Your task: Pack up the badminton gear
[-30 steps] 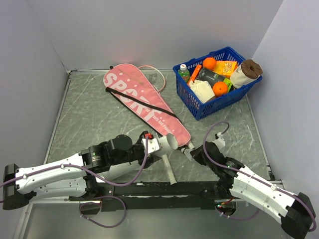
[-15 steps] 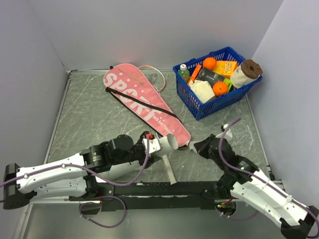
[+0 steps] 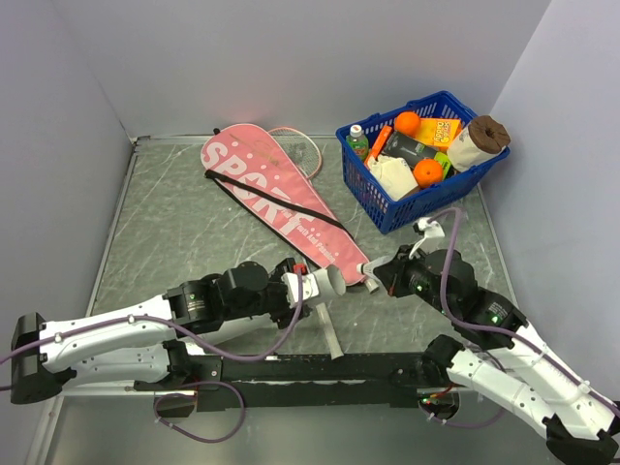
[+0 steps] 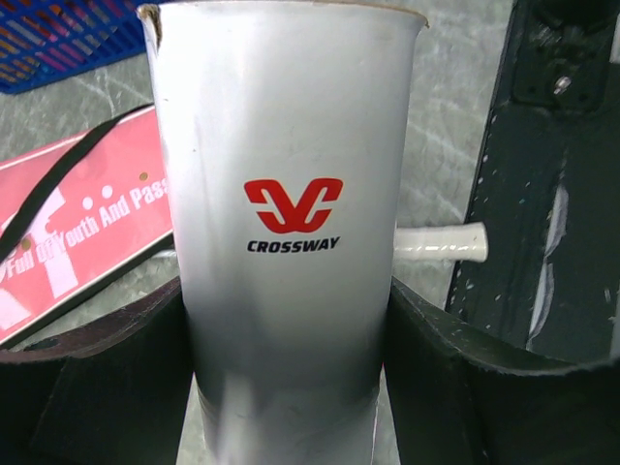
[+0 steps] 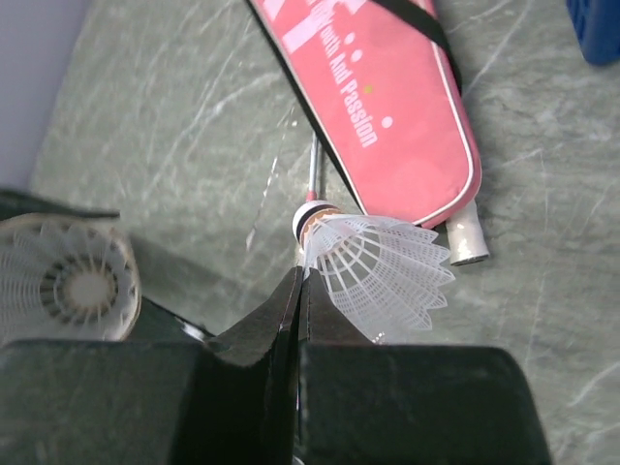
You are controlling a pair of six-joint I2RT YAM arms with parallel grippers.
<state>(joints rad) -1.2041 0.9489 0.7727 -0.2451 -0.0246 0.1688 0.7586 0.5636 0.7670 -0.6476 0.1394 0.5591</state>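
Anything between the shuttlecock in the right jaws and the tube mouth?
Nothing visible in the gap. The shuttlecock faces the open mouth of the tube; the bag and a racket lie below on the table. A second shuttlecock already sits inside that mouth, so this one likely nests into it.

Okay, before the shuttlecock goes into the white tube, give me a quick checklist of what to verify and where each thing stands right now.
1. Grip on the shuttlecock: the right gripper is shut on its skirt. Ok.
2. Grip on the white tube: the left gripper clamps it from both sides. Ok.
3. Tube uncapped, its open end turned toward the right gripper. Ok.
4. Room inside: a second shuttlecock sits just within the opening; depth left, cannot tell.
5. Line-up: in the right wrist view the opening lies off to the side and the cork does not point into it. Not ok.
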